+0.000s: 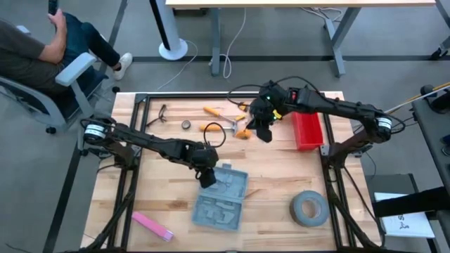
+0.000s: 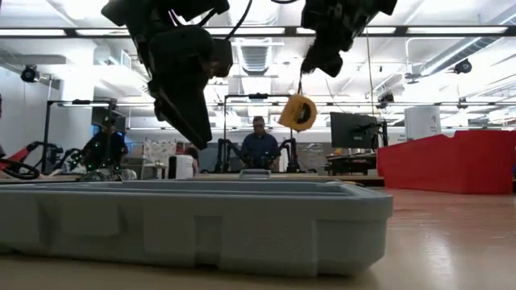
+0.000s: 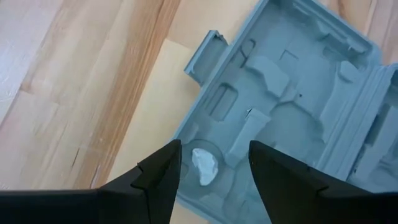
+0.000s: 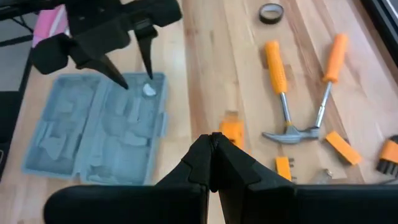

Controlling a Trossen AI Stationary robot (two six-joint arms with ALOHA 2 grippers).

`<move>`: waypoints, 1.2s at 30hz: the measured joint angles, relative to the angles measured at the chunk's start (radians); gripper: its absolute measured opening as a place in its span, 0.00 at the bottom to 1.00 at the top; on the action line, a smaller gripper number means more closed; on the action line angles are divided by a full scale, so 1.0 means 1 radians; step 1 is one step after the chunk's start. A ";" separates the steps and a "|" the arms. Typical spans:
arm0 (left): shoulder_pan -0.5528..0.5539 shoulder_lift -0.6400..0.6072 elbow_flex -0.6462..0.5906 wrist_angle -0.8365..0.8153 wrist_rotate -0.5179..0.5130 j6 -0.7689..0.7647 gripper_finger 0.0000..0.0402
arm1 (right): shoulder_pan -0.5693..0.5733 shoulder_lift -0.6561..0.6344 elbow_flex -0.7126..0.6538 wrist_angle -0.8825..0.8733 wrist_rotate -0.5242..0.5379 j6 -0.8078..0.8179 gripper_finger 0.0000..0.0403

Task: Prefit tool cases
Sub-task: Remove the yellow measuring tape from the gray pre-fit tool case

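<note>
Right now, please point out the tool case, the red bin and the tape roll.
tool case [image 1: 221, 199]: high view, on its open tray half.
red bin [image 1: 306, 131]: high view, on its inner floor.
tape roll [image 1: 309, 209]: high view, on its grey ring.

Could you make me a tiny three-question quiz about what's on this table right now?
1. True or false: the tool case lies open on the table.
2. Which hand hangs over the case with fingers apart: A) left hand B) right hand?
3. Fill in: the hammer has an ______ handle.

Key:
1. True; its moulded recesses face up.
2. A; the right hand is shut, raised beside the red bin.
3. Orange.
</note>
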 joint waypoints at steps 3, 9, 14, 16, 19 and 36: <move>0.000 0.000 -0.003 0.003 -0.005 0.000 0.48 | -0.020 0.000 -0.011 0.000 0.000 0.000 0.00; -0.002 0.000 -0.023 0.009 -0.005 -0.008 0.45 | -0.038 0.000 -0.038 -0.037 0.058 0.008 0.00; -0.004 0.000 -0.046 0.030 -0.004 -0.027 0.45 | -0.060 0.000 -0.080 -0.052 0.093 0.024 0.00; -0.007 0.000 -0.052 0.041 -0.004 -0.031 0.46 | -0.062 0.000 -0.100 -0.051 0.091 0.027 0.00; -0.014 0.000 -0.053 0.047 -0.004 -0.035 0.48 | -0.062 0.000 -0.135 -0.036 0.090 0.035 0.00; -0.014 -0.001 -0.054 0.052 -0.003 -0.035 0.46 | 0.008 0.000 -0.322 0.079 0.000 0.139 0.00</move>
